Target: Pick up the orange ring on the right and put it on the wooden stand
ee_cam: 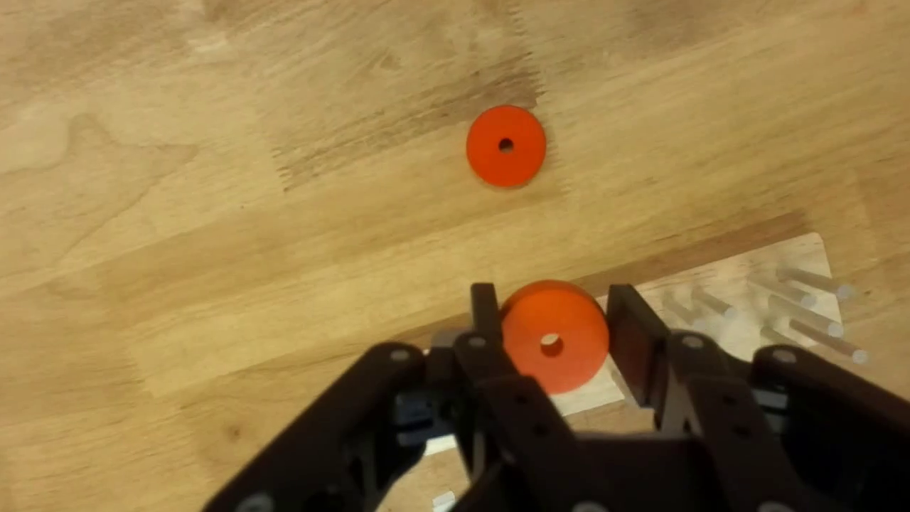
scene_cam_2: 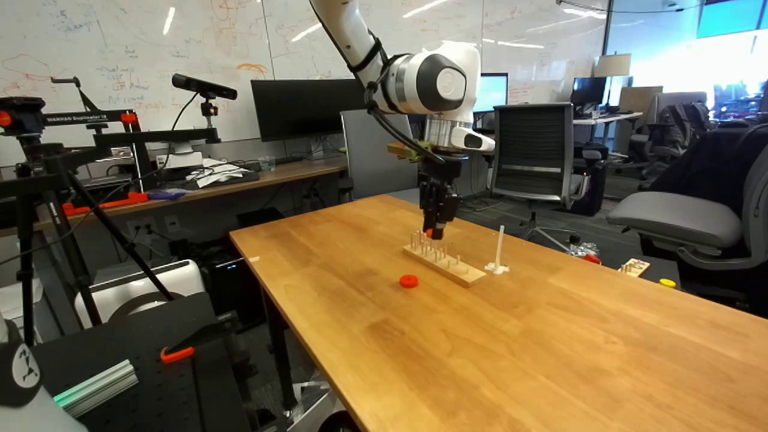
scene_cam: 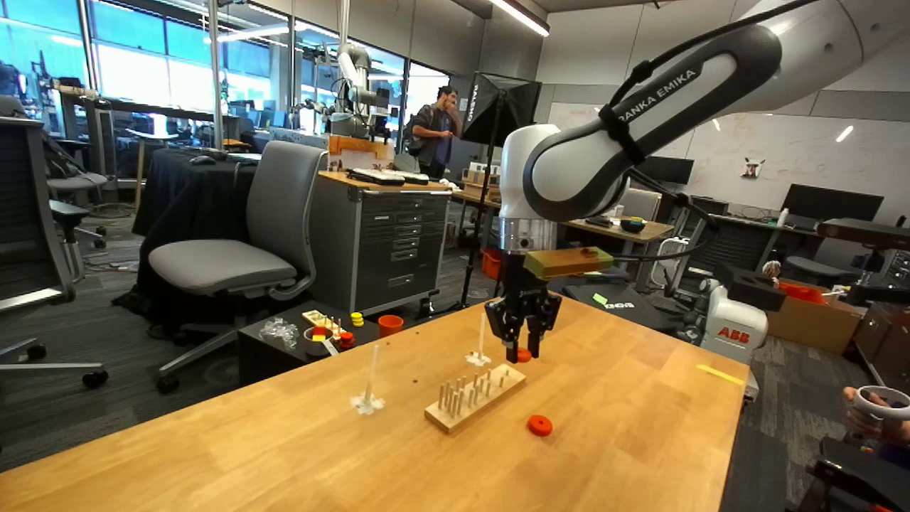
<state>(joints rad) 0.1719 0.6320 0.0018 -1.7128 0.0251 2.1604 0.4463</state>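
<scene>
My gripper [scene_cam: 523, 347] is shut on an orange ring [ee_cam: 556, 370], with a finger on each side of it. The held ring is up off the table and also shows in both exterior views [scene_cam: 524, 355] [scene_cam_2: 428, 233]. In the wrist view the gripper [ee_cam: 552, 313] and ring overlap the end of the wooden stand [ee_cam: 796, 256] away from the taller pegs. The stand, a pale block with several short pegs, lies on the table in both exterior views [scene_cam: 483, 409] [scene_cam_2: 465, 276]. A second orange ring [scene_cam: 539, 426] lies flat beside it, also in the wrist view [ee_cam: 506, 167].
Two thin pale upright pegs [scene_cam: 371, 377] [scene_cam: 481, 338] are fixed to the table [scene_cam: 284, 455] on white bases near the stand. A dark low cart [scene_cam: 270, 363] with small parts stands beyond the table edge. A grey chair [scene_cam: 234, 263] is behind it.
</scene>
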